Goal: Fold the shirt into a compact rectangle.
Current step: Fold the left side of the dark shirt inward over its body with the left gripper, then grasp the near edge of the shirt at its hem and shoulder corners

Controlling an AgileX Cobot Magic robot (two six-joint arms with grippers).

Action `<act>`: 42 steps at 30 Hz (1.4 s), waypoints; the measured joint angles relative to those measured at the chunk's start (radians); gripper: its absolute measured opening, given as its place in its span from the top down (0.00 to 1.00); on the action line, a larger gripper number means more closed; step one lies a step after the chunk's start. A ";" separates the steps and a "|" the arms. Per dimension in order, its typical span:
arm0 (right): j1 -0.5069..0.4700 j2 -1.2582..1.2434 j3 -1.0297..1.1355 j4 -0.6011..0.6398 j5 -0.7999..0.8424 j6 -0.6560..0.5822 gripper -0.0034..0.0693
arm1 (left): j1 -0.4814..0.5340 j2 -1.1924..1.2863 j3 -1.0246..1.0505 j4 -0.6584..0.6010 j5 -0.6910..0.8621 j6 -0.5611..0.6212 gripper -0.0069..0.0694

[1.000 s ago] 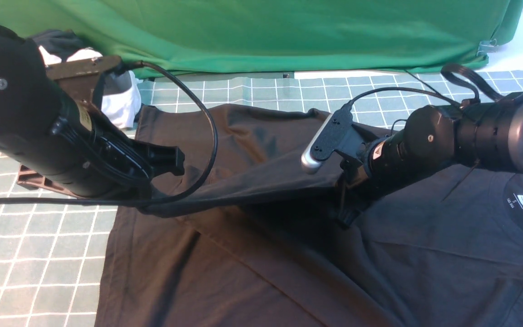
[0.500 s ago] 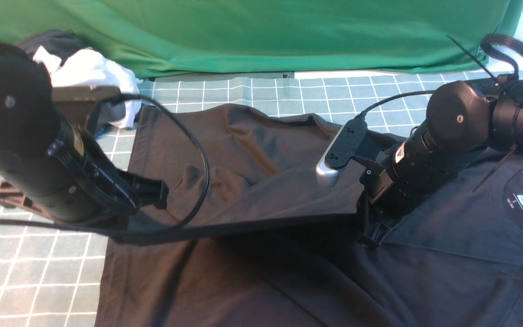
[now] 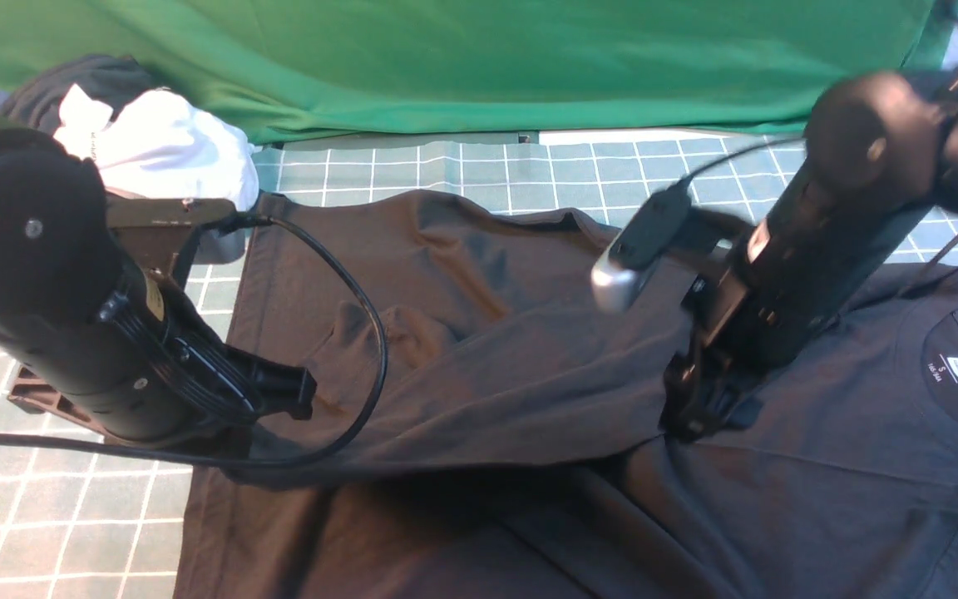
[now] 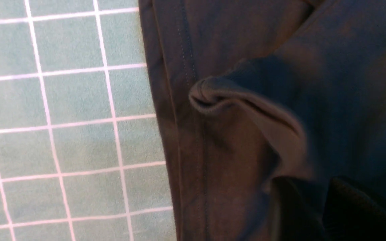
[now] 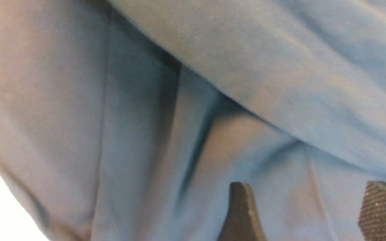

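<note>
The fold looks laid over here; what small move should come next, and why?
Probably raise the right hand straight up off the large black long-sleeved shirt: its fingertips stand apart with nothing pinched between them, and the folded layer drapes across the body.

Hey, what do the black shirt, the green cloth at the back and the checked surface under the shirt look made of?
Shirt: soft matte knit, likely cotton jersey; it drapes in loose folds. Green cloth: thin smooth fabric, sagging in creases. Checked surface: probably a woven cloth, flat, matte, white printed lines.
</note>
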 joint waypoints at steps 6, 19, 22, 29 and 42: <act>0.000 -0.127 -0.031 -0.158 0.031 0.138 0.53 | 0.000 0.000 0.001 0.000 0.050 0.002 0.31; -0.054 -0.352 -0.007 -0.238 0.117 0.277 0.67 | -0.084 -0.135 0.241 -0.101 0.112 -0.062 0.21; -0.057 -0.385 0.023 -0.238 0.103 0.279 0.67 | -0.106 -0.169 0.373 -0.105 0.054 -0.120 0.22; -0.057 -0.395 0.040 -0.238 0.072 0.284 0.67 | -0.109 -0.170 0.530 -0.104 -0.168 -0.154 0.22; -0.057 -0.396 0.040 -0.232 0.112 0.294 0.68 | -0.109 0.001 0.534 -0.026 -0.264 -0.222 0.22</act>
